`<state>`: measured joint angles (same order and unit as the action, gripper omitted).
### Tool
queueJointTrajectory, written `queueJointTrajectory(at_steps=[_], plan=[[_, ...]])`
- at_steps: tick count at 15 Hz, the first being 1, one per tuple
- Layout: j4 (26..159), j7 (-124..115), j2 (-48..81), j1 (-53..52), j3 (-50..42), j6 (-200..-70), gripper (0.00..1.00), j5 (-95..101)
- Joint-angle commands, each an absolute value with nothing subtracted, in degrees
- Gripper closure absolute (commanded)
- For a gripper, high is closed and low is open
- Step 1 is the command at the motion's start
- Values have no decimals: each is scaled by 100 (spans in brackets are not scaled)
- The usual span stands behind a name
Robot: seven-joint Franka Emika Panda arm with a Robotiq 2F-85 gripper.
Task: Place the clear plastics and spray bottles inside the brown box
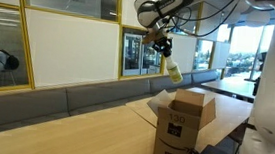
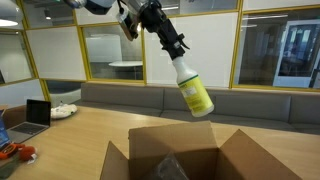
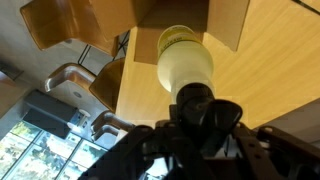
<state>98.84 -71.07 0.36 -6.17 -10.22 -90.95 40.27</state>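
Observation:
My gripper (image 2: 172,44) is shut on the black trigger head of a spray bottle (image 2: 193,91) with a white top and yellow-green body. The bottle hangs tilted in the air above the open brown cardboard box (image 2: 150,155). In an exterior view the bottle (image 1: 174,69) hangs just above the box (image 1: 187,117). In the wrist view the bottle (image 3: 185,62) points down toward the box's open flaps (image 3: 150,12), with my gripper (image 3: 205,108) around its head. Something dark lies inside the box (image 2: 172,168); I cannot tell what it is.
The box stands on a long wooden table (image 1: 92,133). A grey bench (image 2: 120,98) runs along the glass wall behind. A laptop (image 2: 38,113), a white object (image 2: 64,111) and orange items (image 2: 18,152) lie on the table's left side in an exterior view.

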Motion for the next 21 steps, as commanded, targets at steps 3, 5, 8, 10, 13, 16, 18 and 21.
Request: queueJointTrajectory(at_steps=[3, 5, 8, 10, 13, 16, 18, 21], plan=[[11660, -7173, -1825, -104, -500, -9089, 82, 3998], [12124, -7107, -2179, 26, -447, -9212, 82, 3843], [12802, -7029, -2585, 190, -419, -9652, 82, 3902], [13217, -7001, -2744, 311, -416, -10051, 82, 4089], [13728, -6980, -2811, 518, -475, -10667, 82, 4368], [14133, -6991, -2756, 771, -588, -11280, 82, 4570], [14334, -7001, -2677, 943, -673, -11643, 82, 4672], [14554, -6990, -2572, 1177, -775, -12036, 41, 4770]])
